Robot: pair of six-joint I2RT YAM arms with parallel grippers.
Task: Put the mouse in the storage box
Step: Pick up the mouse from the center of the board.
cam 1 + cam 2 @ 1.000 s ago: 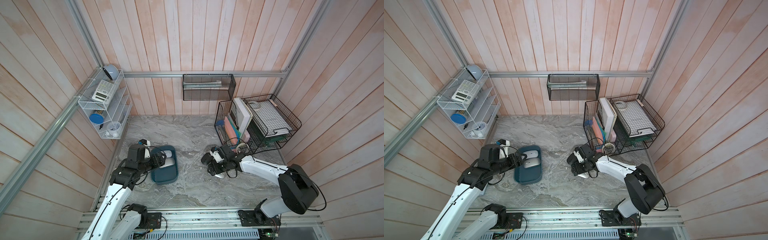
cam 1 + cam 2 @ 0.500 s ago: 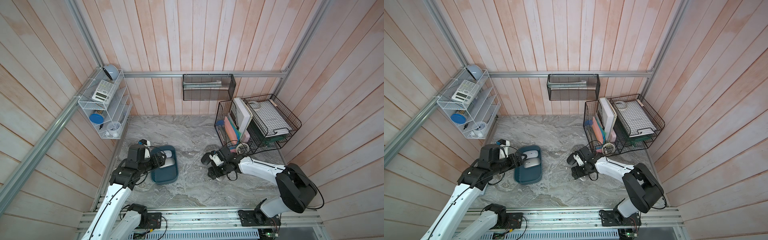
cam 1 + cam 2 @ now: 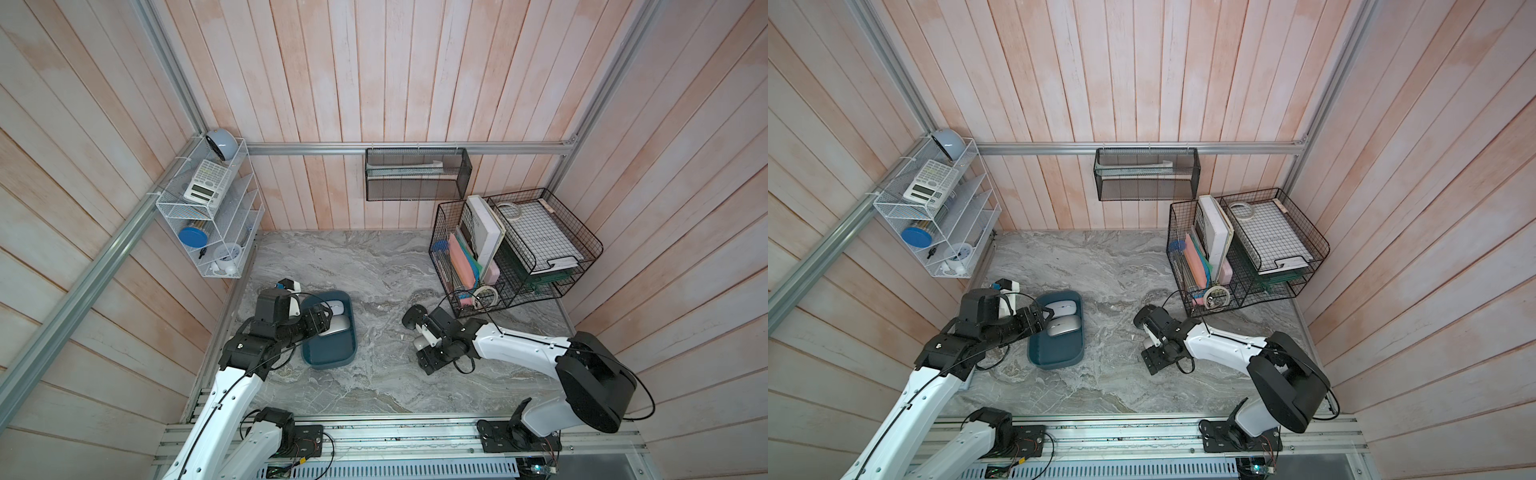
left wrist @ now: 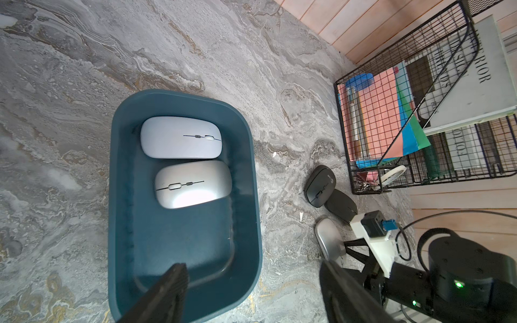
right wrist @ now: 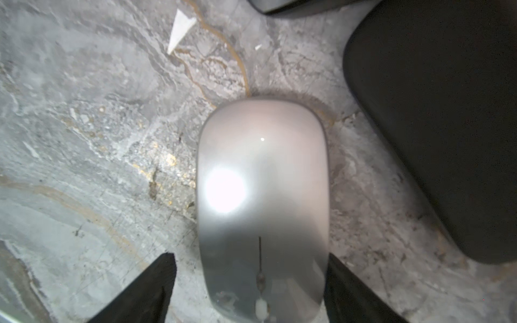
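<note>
While right pincer (image 5: pixel 250 258) straddles silver mouse (image 5: pixel 260 173) unclosed, left pincer (image 4: pixel 251 267) spread over storage box (image 4: pixel 181 237)

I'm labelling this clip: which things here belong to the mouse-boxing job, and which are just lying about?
Job: storage box; white mouse and grey mouse inside it; silver mouse, straddled by the right hand; two black mice beside it.
Lying about: black wire baskets; white wire rack; calculator.

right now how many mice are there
5. In the storage box: white mouse, silver mouse. On the table: grey mouse, black mouse, second silver mouse between the jaws of the right gripper. Others possibly hidden.
</note>
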